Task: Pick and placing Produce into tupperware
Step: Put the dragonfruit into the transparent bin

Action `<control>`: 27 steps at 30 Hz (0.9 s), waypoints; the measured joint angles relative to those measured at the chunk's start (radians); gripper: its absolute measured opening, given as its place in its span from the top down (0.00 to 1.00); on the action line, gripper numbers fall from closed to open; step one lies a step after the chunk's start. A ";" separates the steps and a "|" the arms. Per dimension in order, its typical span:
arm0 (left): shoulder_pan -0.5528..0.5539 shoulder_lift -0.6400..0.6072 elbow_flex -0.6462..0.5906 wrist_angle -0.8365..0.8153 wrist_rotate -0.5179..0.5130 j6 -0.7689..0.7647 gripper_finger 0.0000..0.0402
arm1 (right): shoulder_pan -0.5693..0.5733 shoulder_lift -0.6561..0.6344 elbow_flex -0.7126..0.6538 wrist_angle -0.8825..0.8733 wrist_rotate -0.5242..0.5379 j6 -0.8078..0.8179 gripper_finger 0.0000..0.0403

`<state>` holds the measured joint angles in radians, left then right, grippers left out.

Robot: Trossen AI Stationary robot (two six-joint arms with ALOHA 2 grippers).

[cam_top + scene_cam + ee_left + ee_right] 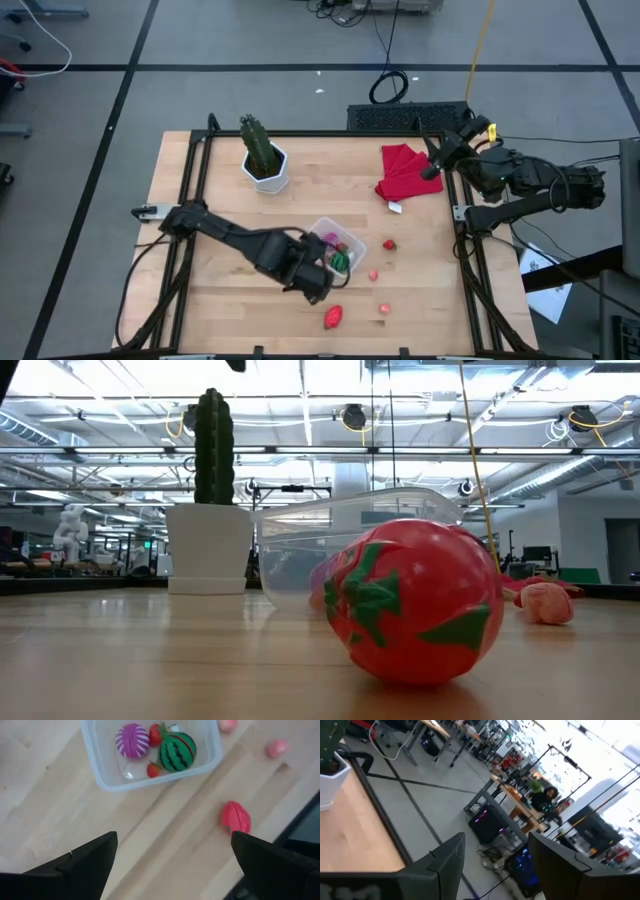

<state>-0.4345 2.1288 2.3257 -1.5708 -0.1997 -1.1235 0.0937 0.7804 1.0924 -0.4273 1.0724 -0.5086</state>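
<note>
The clear tupperware (150, 755) stands on the table and holds a purple ridged piece (132, 741), a green striped melon (177, 752) and two small red berries (153, 769). A red produce piece (235, 817) lies on the wood near the front edge, with pink berries (276, 748) and a red berry (389, 244) scattered to the right of the tupperware. My left gripper (172, 857) hangs open above the table, just near-side of the tupperware (335, 245), pointing down with nothing between its fingers. My right gripper (495, 865) waits open, raised at the table's far right.
A tall green cactus (260, 145) in a white pot (268, 172) stands at the far left-centre. A red cloth (405, 170) lies at the far right, below my right gripper (435, 160). A black frame rail (470, 260) lines the table's sides.
</note>
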 joint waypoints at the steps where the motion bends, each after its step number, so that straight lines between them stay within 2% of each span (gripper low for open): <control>1: -0.012 -0.002 0.000 0.000 0.001 -0.012 0.02 | 0.000 0.000 0.000 -0.021 -0.001 0.028 0.48; 4: -0.051 -0.004 0.001 0.000 0.014 -0.056 0.02 | 0.000 0.001 0.000 -0.092 -0.013 0.100 0.48; 8: -0.097 -0.003 0.001 0.001 0.017 -0.123 0.02 | 0.000 0.001 0.000 -0.157 -0.085 0.177 0.48; 15: -0.132 0.004 0.001 0.062 0.018 -0.308 0.02 | 0.001 0.001 0.000 -0.160 -0.091 0.190 0.48; 27: -0.102 0.031 -0.080 0.338 0.109 -0.293 0.02 | 0.000 0.003 0.000 -0.153 -0.109 0.172 0.48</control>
<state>-0.5369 2.1595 2.2452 -1.2324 -0.0907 -1.4166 0.0937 0.7837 1.0924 -0.5804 0.9632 -0.3368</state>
